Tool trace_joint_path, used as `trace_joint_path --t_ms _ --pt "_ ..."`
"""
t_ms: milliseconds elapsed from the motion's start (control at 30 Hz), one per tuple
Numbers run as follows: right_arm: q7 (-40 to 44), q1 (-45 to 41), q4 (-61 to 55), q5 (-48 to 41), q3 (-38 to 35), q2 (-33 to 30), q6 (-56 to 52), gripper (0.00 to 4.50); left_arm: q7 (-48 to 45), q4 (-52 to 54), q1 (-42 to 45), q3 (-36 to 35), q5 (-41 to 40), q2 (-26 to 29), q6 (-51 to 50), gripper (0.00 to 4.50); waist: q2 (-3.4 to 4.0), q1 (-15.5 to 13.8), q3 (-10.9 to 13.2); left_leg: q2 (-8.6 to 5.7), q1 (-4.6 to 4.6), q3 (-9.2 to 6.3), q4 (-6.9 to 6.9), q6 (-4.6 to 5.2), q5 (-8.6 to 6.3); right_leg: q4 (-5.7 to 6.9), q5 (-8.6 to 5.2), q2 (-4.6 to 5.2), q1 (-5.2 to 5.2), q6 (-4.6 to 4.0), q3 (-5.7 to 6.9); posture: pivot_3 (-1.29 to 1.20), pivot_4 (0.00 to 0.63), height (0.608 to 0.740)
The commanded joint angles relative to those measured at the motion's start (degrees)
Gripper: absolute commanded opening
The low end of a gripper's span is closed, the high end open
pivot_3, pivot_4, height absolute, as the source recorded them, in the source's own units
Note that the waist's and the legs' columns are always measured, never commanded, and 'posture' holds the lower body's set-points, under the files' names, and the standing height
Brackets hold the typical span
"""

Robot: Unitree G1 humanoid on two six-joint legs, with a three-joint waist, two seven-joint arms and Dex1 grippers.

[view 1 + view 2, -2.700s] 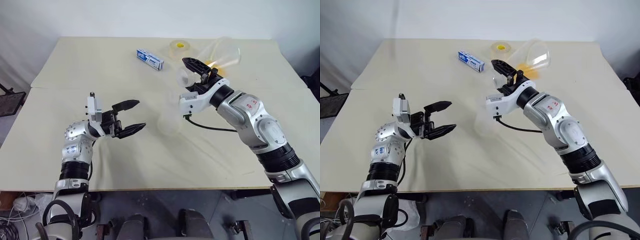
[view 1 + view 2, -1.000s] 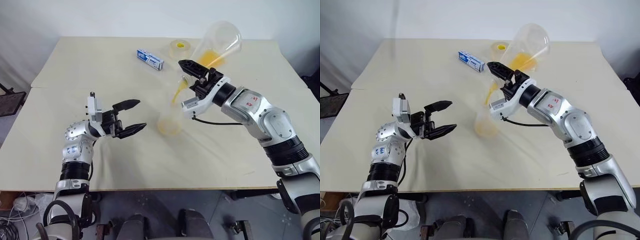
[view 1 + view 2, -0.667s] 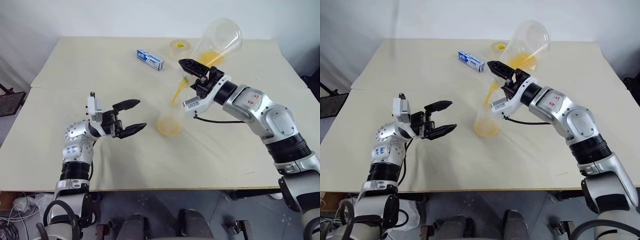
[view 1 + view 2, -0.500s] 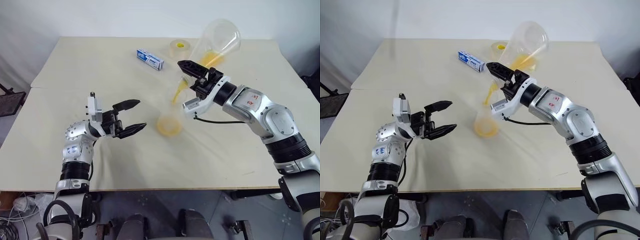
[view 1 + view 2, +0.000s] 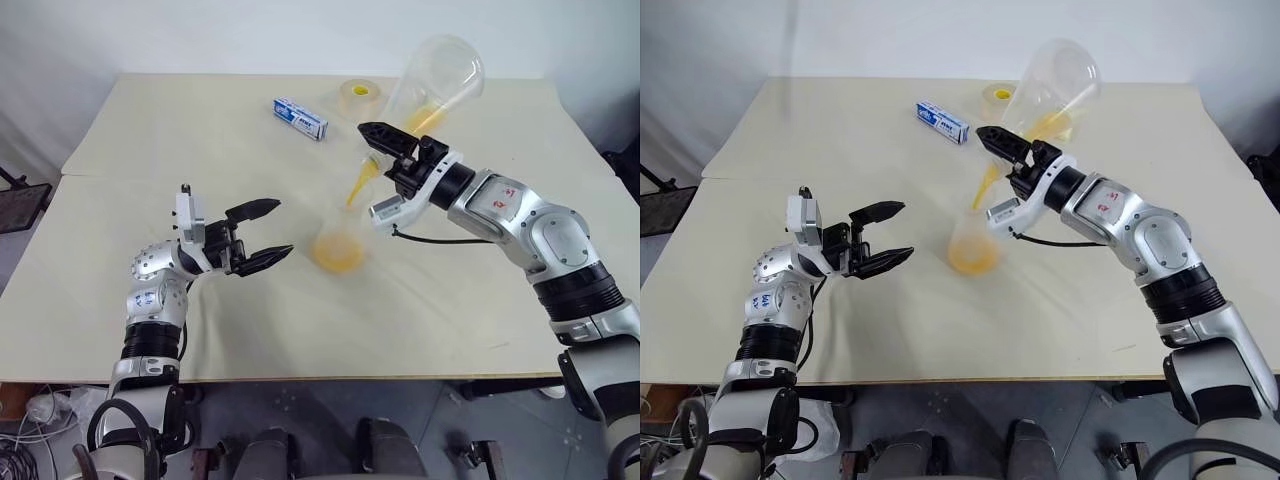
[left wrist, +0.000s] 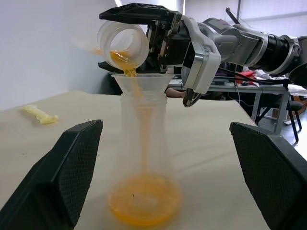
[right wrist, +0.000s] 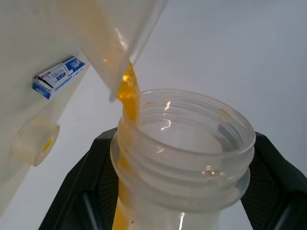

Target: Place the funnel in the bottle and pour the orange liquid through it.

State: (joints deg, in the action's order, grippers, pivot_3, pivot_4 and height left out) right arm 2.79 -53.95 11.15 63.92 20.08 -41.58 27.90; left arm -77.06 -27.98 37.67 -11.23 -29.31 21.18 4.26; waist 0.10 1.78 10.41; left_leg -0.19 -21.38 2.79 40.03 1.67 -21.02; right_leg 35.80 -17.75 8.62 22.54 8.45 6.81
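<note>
The clear bottle point(image 5: 338, 245) stands mid-table with the funnel point(image 6: 153, 81) seated in its neck. My right gripper point(image 5: 385, 150) is shut on the neck of a clear flask point(image 5: 435, 75), tipped mouth-down over the funnel. A thin stream of orange liquid point(image 6: 136, 110) runs from that mouth through the funnel and pools in the bottle's base point(image 5: 338, 260). A little orange liquid still lies inside the tipped flask point(image 5: 1045, 122). My left gripper point(image 5: 283, 228) hovers open and empty just left of the bottle, its fingers point(image 6: 72, 167) apart and pointing toward it without touching.
A blue-and-white box point(image 5: 301, 118) and a yellow-cored tape roll point(image 5: 358, 93) lie at the back of the cream table point(image 5: 150, 130).
The right gripper has tipped the flask steeper, the pour has started, and orange liquid has gathered in the bottle's base. The left gripper has stayed still.
</note>
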Motion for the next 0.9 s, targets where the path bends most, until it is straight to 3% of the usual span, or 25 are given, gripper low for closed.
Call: trace_joint_path --t_ms 33,900 --pt "-2.0 -2.18 -0.9 0.28 -0.22 -1.23 0.84 2.84 0.01 0.41 1.16 -0.76 -1.4 -0.18 0.85 4.5 0.0 -0.01 0.0 0.0 0.0 0.0 0.0 0.0 0.0 0.0 0.0 0.0 0.0 0.0 0.0 0.0 0.15 0.74" --pt "-11.0 -3.56 0.34 5.05 1.53 -2.98 2.33 2.84 -0.03 0.0 1.59 -0.75 -1.29 -0.51 1.12 4.5 0.0 -0.01 0.0 0.02 -0.01 0.0 0.0 0.0 0.0 0.0 0.0 0.0 0.0 0.0 -0.01 0.0 0.15 0.74"
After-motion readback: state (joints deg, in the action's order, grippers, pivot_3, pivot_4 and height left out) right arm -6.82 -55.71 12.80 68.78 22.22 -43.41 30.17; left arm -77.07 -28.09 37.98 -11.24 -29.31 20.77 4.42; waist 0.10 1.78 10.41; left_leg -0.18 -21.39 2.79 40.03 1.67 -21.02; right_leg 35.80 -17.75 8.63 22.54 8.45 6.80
